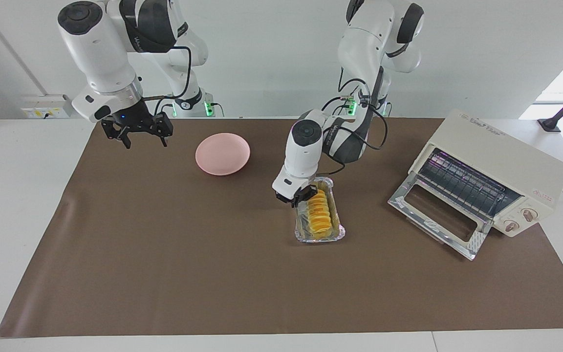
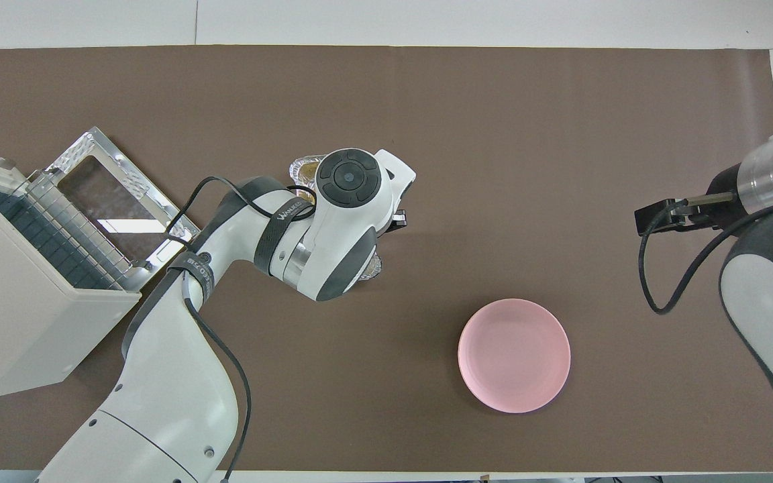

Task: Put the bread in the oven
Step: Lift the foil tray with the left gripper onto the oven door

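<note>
The bread (image 1: pixel 318 213), a ridged yellow-orange loaf, lies in a silver foil tray (image 1: pixel 331 183) at mid-table. My left gripper (image 1: pixel 300 196) is down at the tray's rim on the side toward the right arm's end, fingertips shut on the foil wall beside the loaf. From above, the left arm's wrist covers the bread, and only corners of the tray (image 2: pixel 301 169) show. The cream oven (image 1: pixel 499 156) stands at the left arm's end with its glass door (image 1: pixel 435 215) dropped open and the wire rack showing. My right gripper (image 1: pixel 137 128) hangs open in the air over the mat's corner by its base.
A pink plate (image 1: pixel 222 153) sits between the tray and the right arm's base, nearer to the robots than the tray. The oven (image 2: pixel 17 302) and its open door (image 2: pixel 118 194) take up the left arm's end. A brown mat (image 1: pixel 188 274) covers the table.
</note>
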{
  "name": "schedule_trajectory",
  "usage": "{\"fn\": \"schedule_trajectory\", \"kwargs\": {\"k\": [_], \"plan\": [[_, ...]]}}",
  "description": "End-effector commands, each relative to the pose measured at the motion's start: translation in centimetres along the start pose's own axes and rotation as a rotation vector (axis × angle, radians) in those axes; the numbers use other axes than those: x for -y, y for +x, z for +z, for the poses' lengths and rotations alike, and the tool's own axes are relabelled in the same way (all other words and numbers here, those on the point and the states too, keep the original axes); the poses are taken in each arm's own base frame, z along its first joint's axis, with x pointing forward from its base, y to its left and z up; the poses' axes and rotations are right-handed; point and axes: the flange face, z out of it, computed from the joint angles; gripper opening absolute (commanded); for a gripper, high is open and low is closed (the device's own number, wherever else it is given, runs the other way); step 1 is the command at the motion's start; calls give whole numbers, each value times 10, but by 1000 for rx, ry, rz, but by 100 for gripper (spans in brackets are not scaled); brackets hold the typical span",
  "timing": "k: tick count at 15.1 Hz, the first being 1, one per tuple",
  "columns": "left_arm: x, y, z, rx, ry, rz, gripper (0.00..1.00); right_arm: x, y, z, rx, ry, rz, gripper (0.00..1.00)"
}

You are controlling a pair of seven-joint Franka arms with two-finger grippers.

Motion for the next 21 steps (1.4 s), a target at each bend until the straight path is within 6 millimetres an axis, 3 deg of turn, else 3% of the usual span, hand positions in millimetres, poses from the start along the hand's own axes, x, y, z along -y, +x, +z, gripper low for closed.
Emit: {"fn": "schedule_trajectory", "kwargs": {"k": [1,3,6,8,11,15,21], "plan": [[-1,6,-12,33,28,-51,0,-17,1,-1,12,-3,30,100],[1,30,-36,71,76,-127,0,-19,0,0,26,-1,39,100],[47,79,-75,45,137,-235,0,-18,1,0,17,-2,83,100],[93,103,-91,21,164,-321,0,-18,0,0,16,-2,111,100],[192,133,-126,61,153,-534,0,-18,0,-1,16,-1,111,100],[261,141,-128,92,231,-654,0,-17,-1,-16,-7,5,111,100],[308,143,-122,119,273,-710,0,-10,-10,-40,13,3,100,100]]}}
